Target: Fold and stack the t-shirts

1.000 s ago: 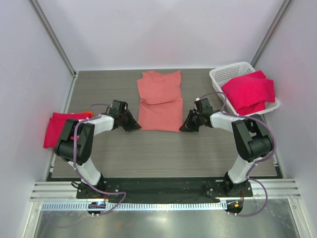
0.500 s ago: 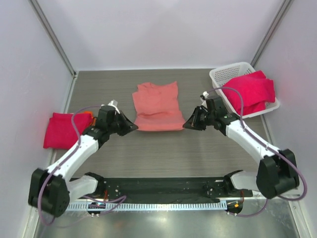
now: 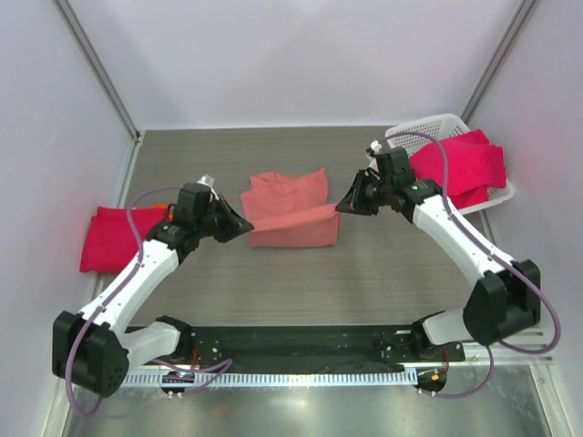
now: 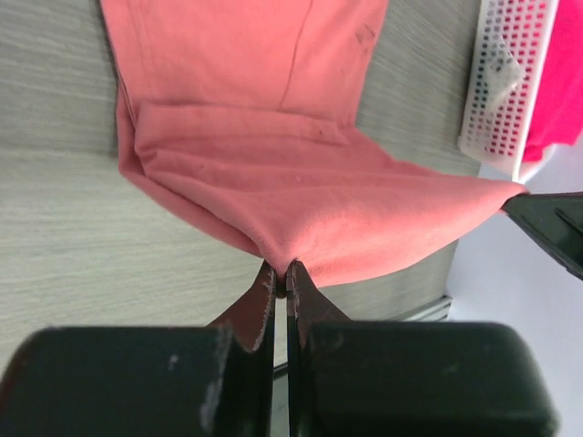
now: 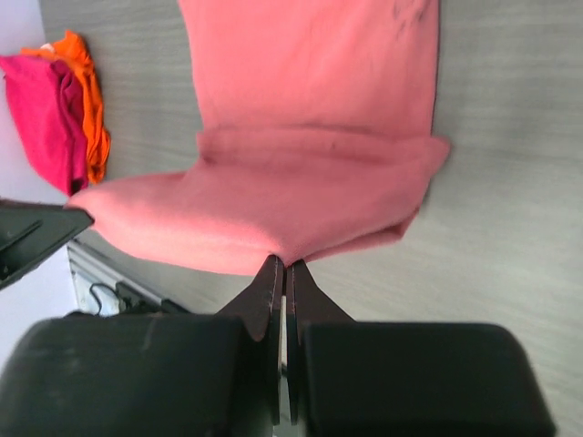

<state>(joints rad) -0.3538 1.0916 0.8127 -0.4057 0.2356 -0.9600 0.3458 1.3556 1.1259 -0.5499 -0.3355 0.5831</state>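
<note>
Both arms had reached farther from their bases than 1 second earlier, carrying the near hem of the salmon-pink t-shirt (image 3: 290, 205) up and over, so the long flat garment had become a shorter, doubled shape. It lay on the table (image 3: 364, 282) to the left of the basket (image 3: 419, 132), well apart from it.

The left gripper (image 3: 244, 226) was pinched tight on the corner of the lifted edge farthest from the basket. The right gripper (image 3: 344, 208) was clamped the same way on the corner nearest the basket. In each wrist view the jaws met on a small tuck of pink cloth with no gap showing.

1 crimson t-shirt (image 3: 465, 168) spilled over the basket's rim. Another crimson t-shirt (image 3: 109, 237) sat at the table edge far to the left of the basket, with a strip of orange cloth (image 5: 86, 100) touching it.

The pink fabric looked light, limp and soft: it sagged in a shallow curve between the 2 pinches and creased where it doubled. It would probably need both corners held level and gently taut, since slack would let the fold land crooked. The 2 hem corners seemed the right places to hold, being thin enough for narrow jaws.
</note>
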